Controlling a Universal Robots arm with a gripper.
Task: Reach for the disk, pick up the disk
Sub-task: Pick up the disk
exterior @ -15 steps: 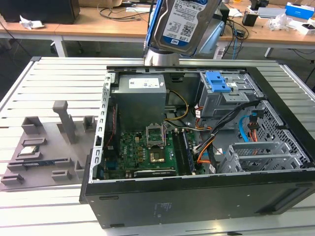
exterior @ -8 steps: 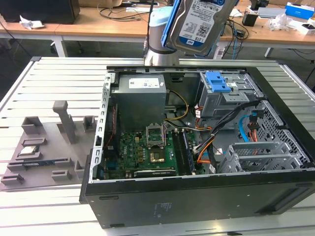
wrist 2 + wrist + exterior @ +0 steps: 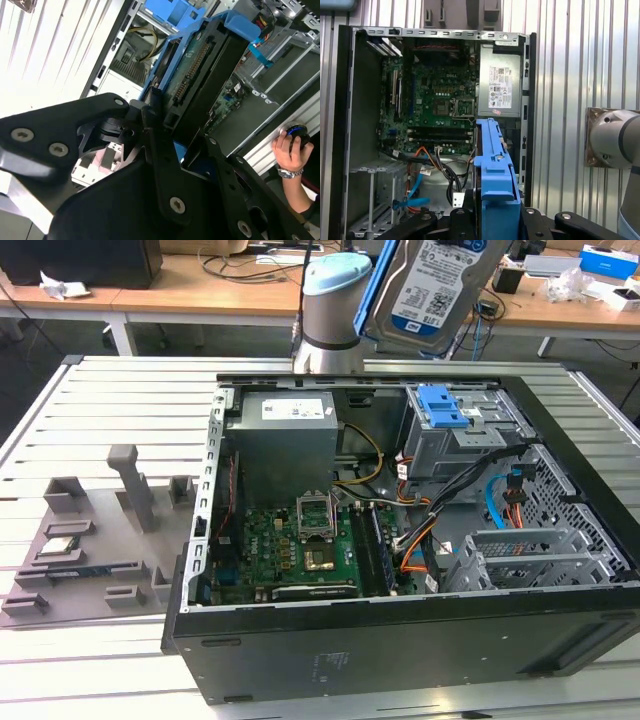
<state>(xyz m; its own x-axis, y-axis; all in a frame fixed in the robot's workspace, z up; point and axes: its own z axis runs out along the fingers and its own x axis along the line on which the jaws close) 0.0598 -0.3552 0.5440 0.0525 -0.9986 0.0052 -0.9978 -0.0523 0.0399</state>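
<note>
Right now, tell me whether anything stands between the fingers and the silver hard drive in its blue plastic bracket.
Nothing visible does. The black fingers clamp the flat silver hard drive in its blue plastic bracket, held above the open black computer case.

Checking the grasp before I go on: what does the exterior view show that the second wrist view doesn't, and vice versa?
Exterior view: the disk, label facing out, held above the computer case; a grey parts tray at the exterior view's left. Second wrist view: the hand clamped on the disk, its connector edge, a person's wrist beside the case. Both: the case, the disk's blue bracket and the blue-topped drive cage.
</note>
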